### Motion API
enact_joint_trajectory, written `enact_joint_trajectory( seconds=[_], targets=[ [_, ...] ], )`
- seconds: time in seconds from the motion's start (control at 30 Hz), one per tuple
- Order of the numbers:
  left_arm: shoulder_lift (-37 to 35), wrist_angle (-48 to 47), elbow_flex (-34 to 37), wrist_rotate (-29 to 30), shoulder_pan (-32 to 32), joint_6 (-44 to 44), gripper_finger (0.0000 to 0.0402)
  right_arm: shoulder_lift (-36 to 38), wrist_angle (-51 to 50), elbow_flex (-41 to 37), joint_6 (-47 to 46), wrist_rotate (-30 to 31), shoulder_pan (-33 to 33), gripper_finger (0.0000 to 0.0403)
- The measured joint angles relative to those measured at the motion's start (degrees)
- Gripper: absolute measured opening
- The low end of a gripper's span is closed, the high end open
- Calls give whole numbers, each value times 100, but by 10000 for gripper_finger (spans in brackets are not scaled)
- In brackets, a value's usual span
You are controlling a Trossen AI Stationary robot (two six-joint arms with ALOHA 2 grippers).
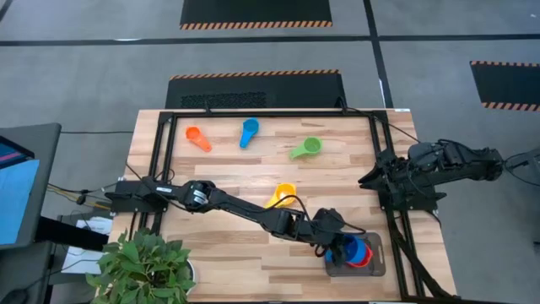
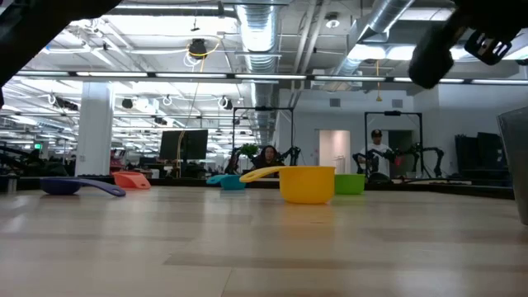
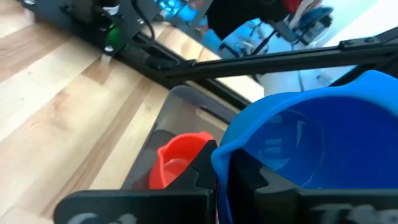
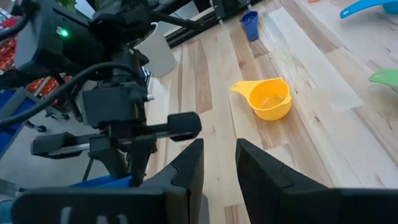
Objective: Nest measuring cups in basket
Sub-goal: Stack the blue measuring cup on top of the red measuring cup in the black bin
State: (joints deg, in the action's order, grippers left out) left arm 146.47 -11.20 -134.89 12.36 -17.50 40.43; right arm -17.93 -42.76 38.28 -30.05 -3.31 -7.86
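My left gripper reaches over the dark grey basket at the table's near right corner, shut on a large blue measuring cup. The red cup sits upright in the basket beside it. Standing on the table are the yellow cup, orange cup, light blue cup and green cup. A small dark blue cup also stands there; my left arm hides it in the high view. My right gripper waits open at the table's right edge. My left gripper holds the large blue cup by its rim, one finger outside the wall and one inside the bowl. The cup's mouth opens toward the wrist camera, above the basket beside the red cup. Whether it touches the basket floor, I cannot tell.
A black metal frame runs round the tabletop. A potted plant stands at the near left corner. Bare wood lies between the yellow cup and the basket. People and equipment show in the room beyond the far edge.
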Motion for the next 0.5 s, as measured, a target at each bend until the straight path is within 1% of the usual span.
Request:
enact_joint_trajectory(
  seconds=[0.07,0.5],
  targets=[
    [68,148,-4,7,0,-14,0,-1,-3,0,9,1,0,118],
    [92,-38,104,80,-9,-152,0,-2,-4,0,9,10,0,118]
  ],
)
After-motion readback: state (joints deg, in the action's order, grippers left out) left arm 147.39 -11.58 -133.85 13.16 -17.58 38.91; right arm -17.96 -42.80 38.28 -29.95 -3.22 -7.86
